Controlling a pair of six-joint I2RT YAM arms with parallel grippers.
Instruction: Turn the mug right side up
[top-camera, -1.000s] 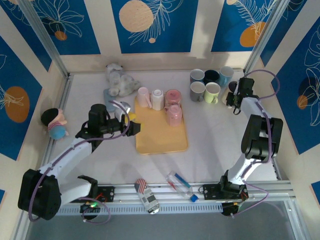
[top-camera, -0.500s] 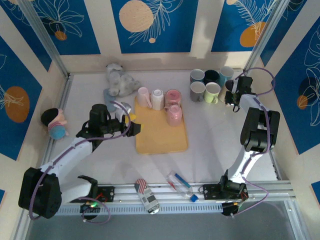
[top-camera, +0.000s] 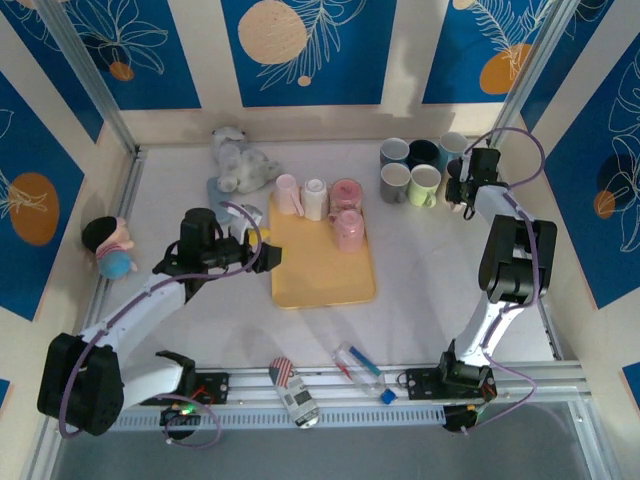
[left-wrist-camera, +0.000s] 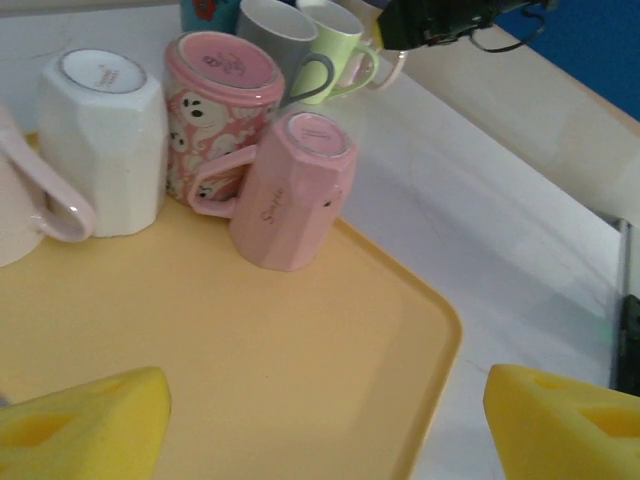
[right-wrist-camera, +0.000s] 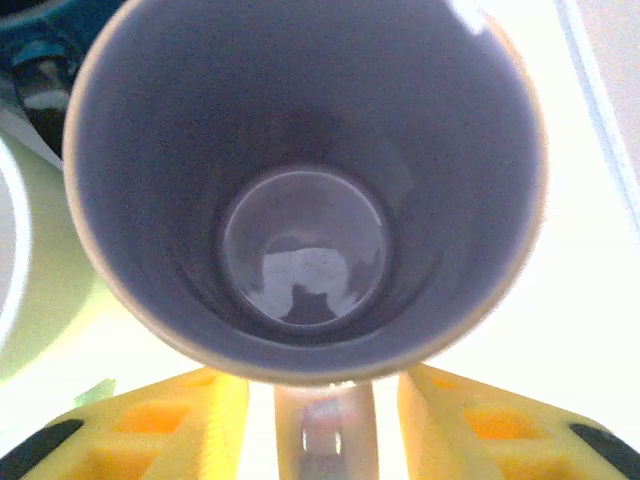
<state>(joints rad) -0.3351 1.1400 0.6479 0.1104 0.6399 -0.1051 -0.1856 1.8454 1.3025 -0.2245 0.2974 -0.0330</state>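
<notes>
A mug (right-wrist-camera: 305, 200) stands right side up directly under my right gripper (right-wrist-camera: 323, 432), its grey inside facing the camera. Its pinkish handle (right-wrist-camera: 325, 425) lies between the yellow fingers (right-wrist-camera: 150, 420) with a gap on each side, so the jaws are open. From above, the right gripper (top-camera: 462, 195) is at the back right, beside the green mug (top-camera: 424, 184). My left gripper (left-wrist-camera: 325, 415) is open and holds nothing, hovering over the yellow tray (left-wrist-camera: 300, 380). On the tray, a pink faceted mug (left-wrist-camera: 295, 190), a pink cartoon mug (left-wrist-camera: 225, 100) and a white mug (left-wrist-camera: 100, 140) stand upside down.
Several upright mugs (top-camera: 394, 182) cluster at the back right. A plush toy (top-camera: 240, 165) lies at the back, a small doll (top-camera: 112, 248) at the left edge. A can (top-camera: 295, 390) and a clear bottle (top-camera: 360, 368) rest near the front rail.
The right jaws have parted from the mug's handle, and the right wrist has shifted slightly toward the back. The left arm has barely moved.
</notes>
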